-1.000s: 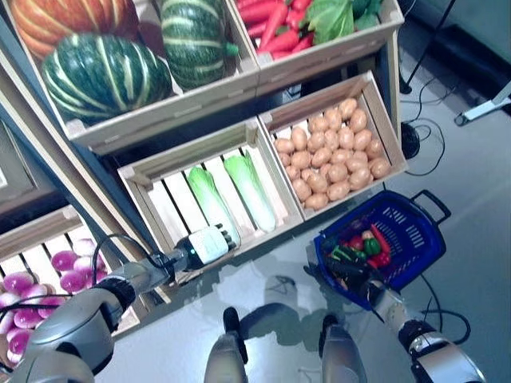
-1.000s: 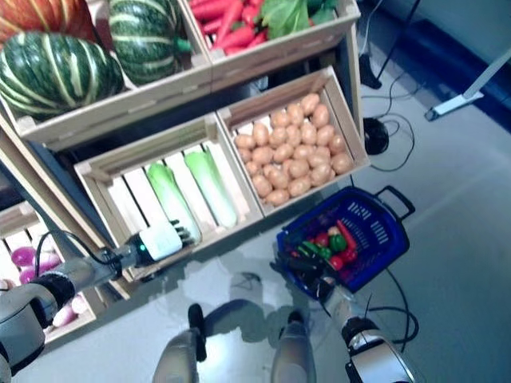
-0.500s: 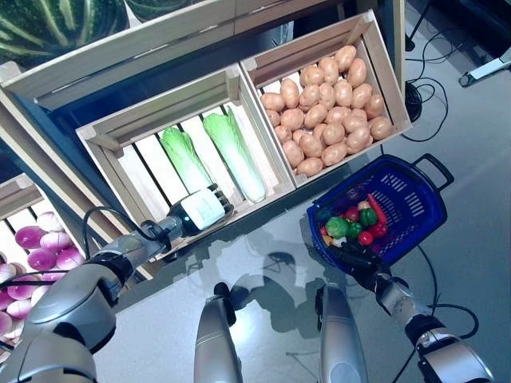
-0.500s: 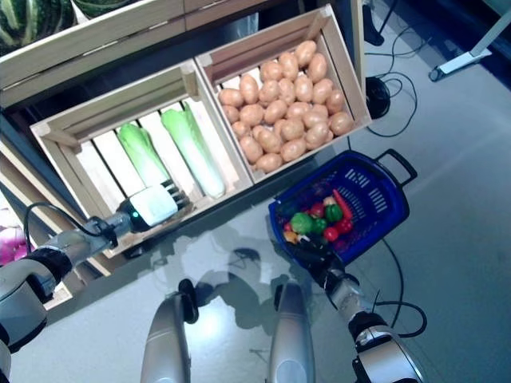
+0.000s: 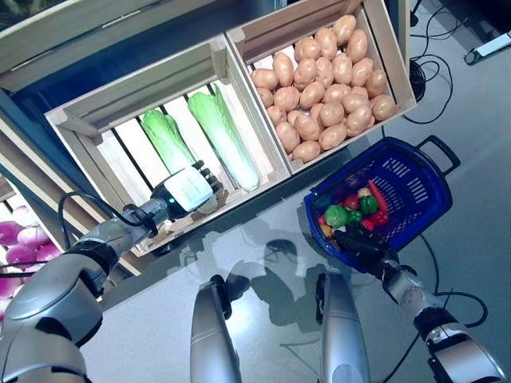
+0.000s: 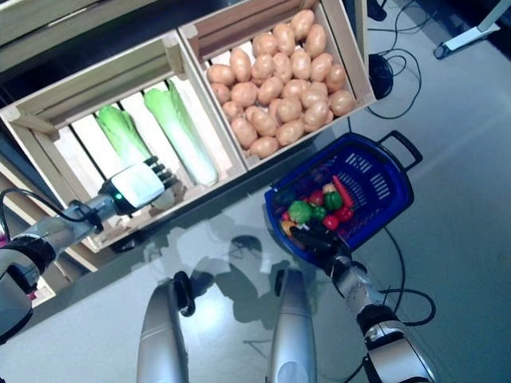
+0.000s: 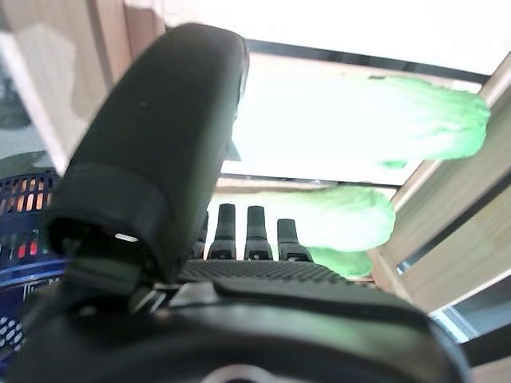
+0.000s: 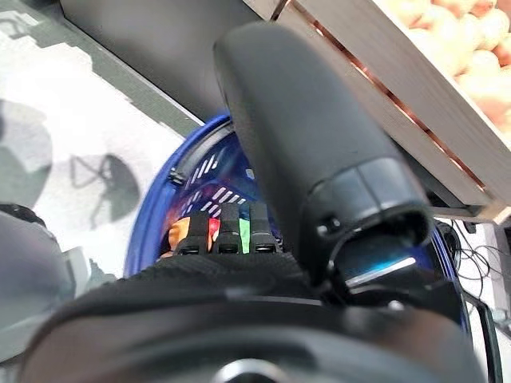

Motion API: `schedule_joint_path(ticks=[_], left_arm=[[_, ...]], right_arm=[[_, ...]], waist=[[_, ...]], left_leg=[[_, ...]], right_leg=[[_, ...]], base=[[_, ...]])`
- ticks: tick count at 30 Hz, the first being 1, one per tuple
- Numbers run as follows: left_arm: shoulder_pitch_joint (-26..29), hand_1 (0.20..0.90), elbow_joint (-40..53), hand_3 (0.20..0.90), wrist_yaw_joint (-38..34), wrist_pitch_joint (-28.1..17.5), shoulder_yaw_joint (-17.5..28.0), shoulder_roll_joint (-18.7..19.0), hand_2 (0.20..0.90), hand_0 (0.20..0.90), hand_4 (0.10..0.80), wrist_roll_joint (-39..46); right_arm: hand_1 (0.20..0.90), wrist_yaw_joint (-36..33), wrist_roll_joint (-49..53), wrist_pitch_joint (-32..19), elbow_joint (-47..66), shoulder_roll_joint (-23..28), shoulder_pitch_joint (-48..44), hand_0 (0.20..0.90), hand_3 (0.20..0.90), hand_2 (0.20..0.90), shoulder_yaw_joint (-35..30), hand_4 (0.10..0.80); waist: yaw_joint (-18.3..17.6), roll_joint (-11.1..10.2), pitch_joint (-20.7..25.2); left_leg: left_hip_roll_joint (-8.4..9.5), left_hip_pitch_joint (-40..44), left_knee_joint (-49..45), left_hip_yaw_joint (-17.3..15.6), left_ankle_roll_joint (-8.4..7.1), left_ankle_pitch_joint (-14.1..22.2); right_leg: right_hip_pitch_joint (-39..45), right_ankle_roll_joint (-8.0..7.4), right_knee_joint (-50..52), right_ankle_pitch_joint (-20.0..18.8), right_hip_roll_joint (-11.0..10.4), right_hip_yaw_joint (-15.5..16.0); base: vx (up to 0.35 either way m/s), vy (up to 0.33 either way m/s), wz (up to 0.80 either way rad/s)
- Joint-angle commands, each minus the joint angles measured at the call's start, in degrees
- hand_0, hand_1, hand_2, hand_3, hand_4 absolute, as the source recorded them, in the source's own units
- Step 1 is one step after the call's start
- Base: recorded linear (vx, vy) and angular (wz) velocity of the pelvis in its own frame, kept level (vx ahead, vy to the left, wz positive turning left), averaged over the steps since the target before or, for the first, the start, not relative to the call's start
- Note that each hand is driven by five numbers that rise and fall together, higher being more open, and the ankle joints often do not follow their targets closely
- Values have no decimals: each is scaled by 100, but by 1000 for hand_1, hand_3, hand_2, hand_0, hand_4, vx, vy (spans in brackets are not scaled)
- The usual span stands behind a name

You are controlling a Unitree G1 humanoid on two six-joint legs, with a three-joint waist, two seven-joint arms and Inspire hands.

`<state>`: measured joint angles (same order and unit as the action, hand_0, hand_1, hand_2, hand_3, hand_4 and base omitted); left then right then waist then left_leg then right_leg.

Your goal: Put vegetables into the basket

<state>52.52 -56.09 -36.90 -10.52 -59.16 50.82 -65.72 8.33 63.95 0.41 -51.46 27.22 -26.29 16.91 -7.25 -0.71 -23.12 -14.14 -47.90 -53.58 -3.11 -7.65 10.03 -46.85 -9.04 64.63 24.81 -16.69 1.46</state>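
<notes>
- Left hand (image 5: 188, 190): fingers straight and slightly apart, reaching over the front edge of the crate (image 5: 96, 118) toward two cabbages (image 5: 168, 140); nothing held.
- Right hand (image 5: 357, 242): at the basket's (image 5: 415, 187) near rim. Fingers are open; nothing held.
- Basket already holds mixed vegetables (image 5: 351, 211).
- Risk: the long cabbage may slip from a shallow grasp, or catch on the crate wall when lifted.
- The left cabbage's near end is partly hidden behind the left hand.

Bright overhead light; glossy floor (image 5: 263, 239) lower centre mirrors pale glare, soft dark shadows. Crate slats (image 7: 335, 120) washed out white in left wrist view; near hand (image 7: 160, 159) blurred.
</notes>
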Motion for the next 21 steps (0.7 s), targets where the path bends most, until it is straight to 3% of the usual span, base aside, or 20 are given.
schedule_joint_path(ticks=[1, 12, 21], left_arm=[[484, 900, 74, 900, -212, 355, 485, 553, 900, 900, 800, 379], [859, 900, 532, 900, 220, 670, 455, 1100, 900, 900, 800, 583], [1726, 900, 449, 900, 761, 392, -5, 1318, 900, 900, 800, 649]], right_arm=[[900, -88, 515, -211, 558, 422, 69, 900, 900, 900, -251, 800], [900, -359, 1224, -378, 1417, 792, 145, 900, 900, 900, -606, 800], [900, -636, 1489, -503, 1726, 1118, 37, 900, 900, 900, -880, 800]], waist=[[-28, 77, 351], [-48, 58, 223], [-104, 22, 47]], left_leg=[[-158, 46, -740, -138, -4, 1289], [-318, -1310, -2129, 234, -66, 1680], [-448, -2573, -3021, 478, -30, 1834]], right_leg=[[-139, 183, -315, -456, -181, 226], [-1439, 198, 1042, -137, -276, 9], [-2768, 185, 2211, 90, -146, -266]], base=[[-28, 17, -7], [-17, 3, 3], [-41, -16, -4]])
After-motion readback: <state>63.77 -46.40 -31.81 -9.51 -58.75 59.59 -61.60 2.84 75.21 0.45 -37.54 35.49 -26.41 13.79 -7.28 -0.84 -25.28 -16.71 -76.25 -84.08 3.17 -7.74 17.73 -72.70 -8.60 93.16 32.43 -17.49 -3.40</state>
